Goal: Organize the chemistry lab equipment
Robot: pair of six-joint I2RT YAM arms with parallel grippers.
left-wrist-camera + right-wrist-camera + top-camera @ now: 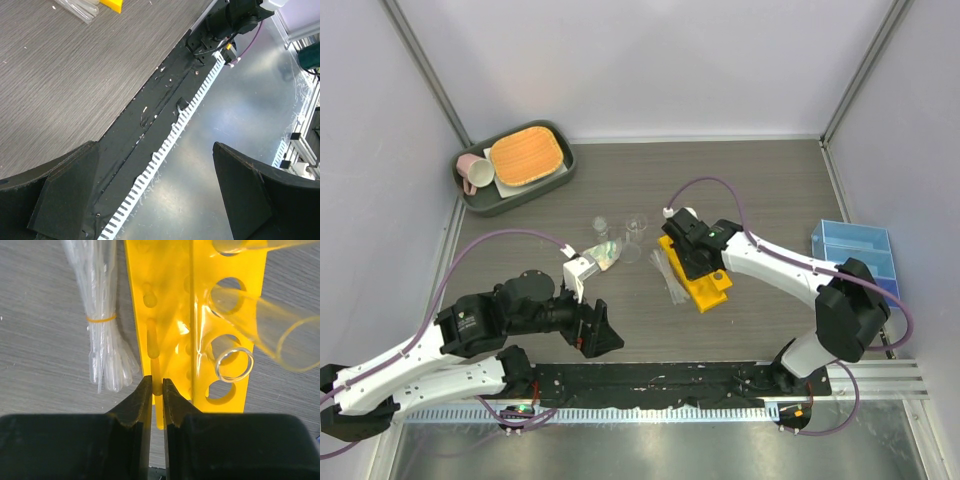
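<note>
Right claw pinched on the rack's thin yellow wall, while the left arm sits wide open and empty.

The right gripper sits at one end of the yellow rack, its jaws drawn almost together on a narrow rib of it. It looks like a pinch, with just that sliver of plastic between them. The rack's long axis runs straight away from the claw in the wrist view and slantwise across mid-table from above, with clear tubes poking through its round holes. The pipette bundle lies just beside the rack and parallel to it, on the side toward the left arm. The left gripper hangs near the table's front edge, fingers spread wide with nothing in them, well apart from the rack. So the right arm is the nearer one, and any pull would likely run lengthwise. The blue tray sits off to its right.
</note>
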